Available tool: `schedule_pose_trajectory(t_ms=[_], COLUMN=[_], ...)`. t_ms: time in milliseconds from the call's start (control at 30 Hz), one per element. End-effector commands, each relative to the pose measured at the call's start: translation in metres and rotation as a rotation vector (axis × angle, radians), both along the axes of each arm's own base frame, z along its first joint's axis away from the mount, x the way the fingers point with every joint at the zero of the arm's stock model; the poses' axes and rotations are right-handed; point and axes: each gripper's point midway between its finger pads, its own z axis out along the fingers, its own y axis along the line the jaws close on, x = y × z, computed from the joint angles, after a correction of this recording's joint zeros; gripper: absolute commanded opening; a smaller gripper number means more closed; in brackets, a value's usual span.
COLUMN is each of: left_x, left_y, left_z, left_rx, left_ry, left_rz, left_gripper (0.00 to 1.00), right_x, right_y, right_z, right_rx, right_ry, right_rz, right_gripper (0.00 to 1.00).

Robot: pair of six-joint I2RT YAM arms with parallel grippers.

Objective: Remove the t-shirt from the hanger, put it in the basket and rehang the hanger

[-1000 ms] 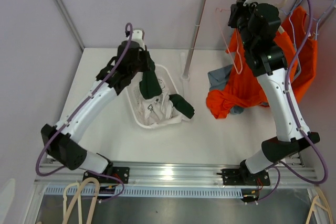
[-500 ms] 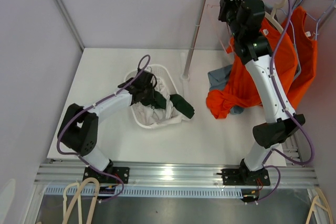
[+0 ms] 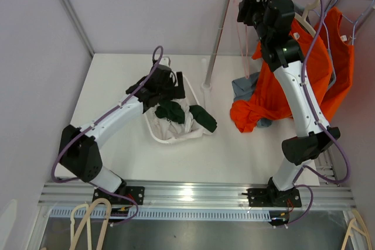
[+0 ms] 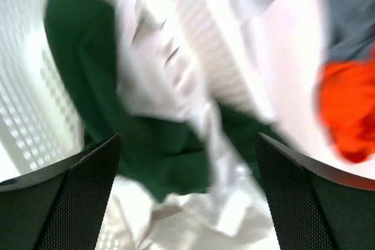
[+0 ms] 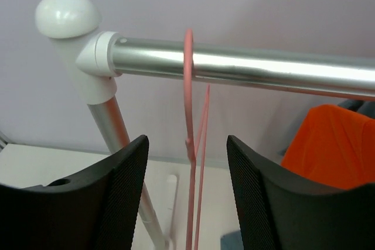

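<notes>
Left gripper [image 3: 173, 86] sits over the basket [image 3: 151, 130] with its jaws wide apart and no cloth pinched between them. The green t-shirt [image 3: 171, 111] is off the hanger [image 5: 188, 103] and lies in the basket on top of white cloth [image 3: 176, 130]. A separate green cloth hangs over the right rim. The left wrist view is motion-blurred, so you can't tell whether the fingertips touch the fabric. You can only see green and white cloth spread below and between the two fingers. Right gripper [image 5: 187, 144] is up at the rail [image 5: 263, 68], close to the capped end above the post [image 3: 214, 45]. Its jaws are partly apart and straddle the pink hanger. The hanger is bare and hooked over the rail, and in the right wrist view its wire runs down the middle of the gap with daylight on both sides. Further right on the rail you have orange shirts [image 3: 331, 62] on hangers. An orange heap [image 3: 252, 112] lies on the table under them, with grey cloth [image 3: 241, 89] touching its left edge. The heap is near the basket but apart from it.
</notes>
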Motion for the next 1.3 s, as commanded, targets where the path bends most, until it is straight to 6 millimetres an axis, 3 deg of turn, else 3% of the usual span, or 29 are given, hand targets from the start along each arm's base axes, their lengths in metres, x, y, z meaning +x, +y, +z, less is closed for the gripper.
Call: schedule_pose_trajectory(t_ms=[0, 67, 233, 267, 300, 333, 367, 400, 433, 467, 500, 533, 567, 600, 667, 700, 800, 933, 1100, 1167, 1267], left_x=[0.009, 0.010, 0.003, 0.001, 0.000, -0.001, -0.001, -0.003, -0.004, -0.004, -0.007, -0.008, -0.009, -0.010, -0.014, -0.015, -0.017, -0.018, -0.016, -0.015, -0.014], left_y=[-0.009, -0.015, -0.031, -0.033, -0.035, -0.039, -0.040, -0.043, -0.044, -0.044, -0.045, -0.043, -0.043, -0.043, -0.042, -0.042, -0.041, -0.041, -0.046, -0.048, -0.049], left_z=[0.096, 0.116, 0.133, 0.134, 0.137, 0.142, 0.145, 0.146, 0.150, 0.151, 0.157, 0.158, 0.160, 0.162, 0.166, 0.171, 0.173, 0.173, 0.170, 0.169, 0.167], left_rx=[-0.011, -0.017, -0.075, -0.073, -0.071, -0.065, -0.061, -0.054, -0.054, -0.051, -0.054, -0.054, -0.060, -0.066, -0.074, -0.081, -0.083, -0.087, -0.089, -0.090, -0.087], left_ry=[-0.215, -0.252, -0.308, -0.315, -0.324, -0.338, -0.347, -0.351, -0.357, -0.359, -0.372, -0.375, -0.382, -0.389, -0.402, -0.415, -0.421, -0.430, -0.426, -0.424, -0.425], left_rz=[0.016, -0.003, -0.063, -0.070, -0.075, -0.086, -0.091, -0.101, -0.107, -0.107, -0.114, -0.113, -0.114, -0.118, -0.122, -0.125, -0.127, -0.131, -0.141, -0.146, -0.149], left_gripper=[0.99, 1.00, 0.99, 0.99, 0.99, 0.99, 0.99, 1.00, 1.00, 1.00, 1.00, 0.99, 0.99, 0.99, 0.99, 0.99, 0.99, 0.99, 1.00, 1.00, 0.99], right_x=[-0.035, -0.047, -0.091, -0.095, -0.101, -0.125, -0.123, -0.132, -0.142, -0.152, -0.154, -0.152, -0.147, -0.148, -0.149, -0.146, -0.138, -0.122, -0.101, -0.092, -0.079], right_y=[-0.028, -0.039, -0.090, -0.087, -0.091, -0.099, -0.105, -0.112, -0.129, -0.139, -0.138, -0.143, -0.166, -0.161, -0.181, -0.176, -0.194, -0.194, -0.198, -0.192, -0.195], right_z=[0.052, 0.057, 0.071, 0.064, 0.061, 0.078, 0.059, 0.063, 0.063, 0.077, 0.061, 0.058, 0.052, 0.048, 0.045, 0.042, 0.037, 0.036, 0.029, 0.024, 0.018], right_rx=[0.002, 0.004, 0.047, 0.025, 0.008, 0.009, -0.043, -0.042, -0.035, -0.015, -0.019, -0.007, 0.003, 0.023, 0.049, 0.079, 0.143, 0.149, 0.161, 0.168, 0.169], right_ry=[-0.092, -0.079, -0.006, 0.014, 0.019, -0.041, -0.007, -0.025, -0.020, -0.033, 0.047, 0.066, 0.094, 0.111, 0.117, 0.125, 0.134, 0.148, 0.164, 0.179, 0.183], right_rz=[-0.060, -0.076, -0.139, -0.106, -0.111, -0.125, -0.151, -0.177, -0.219, -0.225, -0.170, -0.164, -0.201, -0.140, -0.159, -0.094, -0.058, 0.000, 0.040, 0.103, 0.113], right_gripper=[0.60, 0.57, 0.58, 0.61, 0.74, 0.82, 0.87, 0.99, 0.99, 0.99, 0.96, 0.96, 0.95, 0.91, 0.86, 0.83, 0.75, 0.80, 0.65, 0.71, 0.66])
